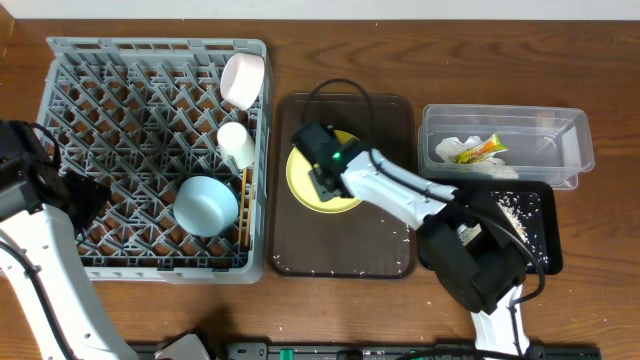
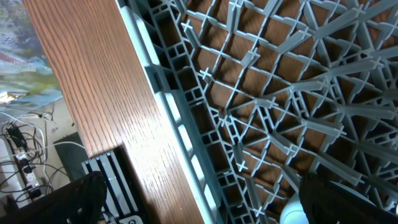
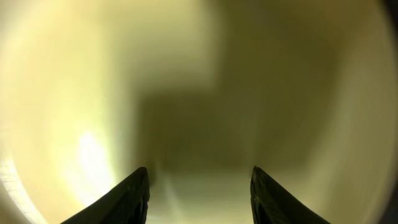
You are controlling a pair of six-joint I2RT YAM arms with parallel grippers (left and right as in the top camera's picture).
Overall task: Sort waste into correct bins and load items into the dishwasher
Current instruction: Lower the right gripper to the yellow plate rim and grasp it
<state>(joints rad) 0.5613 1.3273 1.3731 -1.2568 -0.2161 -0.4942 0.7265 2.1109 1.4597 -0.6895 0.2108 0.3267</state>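
The yellow plate (image 1: 297,178) lies on the dark-brown serving tray (image 1: 340,240). My right gripper (image 1: 325,180) hangs just above the plate's middle, open and empty; in the right wrist view the plate (image 3: 199,81) fills the frame behind the spread fingers (image 3: 199,186). The grey dish rack (image 1: 120,120) holds two white cups (image 1: 243,78) (image 1: 236,143), the light-blue bowl (image 1: 205,205) and the chopsticks (image 1: 245,205). My left gripper (image 1: 85,195) is open and empty over the rack's left edge (image 2: 186,143), its fingers (image 2: 205,199) spread wide.
The clear tub (image 1: 560,130) at the right holds the napkin (image 1: 455,148) and the yellow-green wrapper (image 1: 482,150). The black tray (image 1: 535,240) in front of it holds rice scraps (image 1: 510,208). A few white crumbs lie on the serving tray's front edge.
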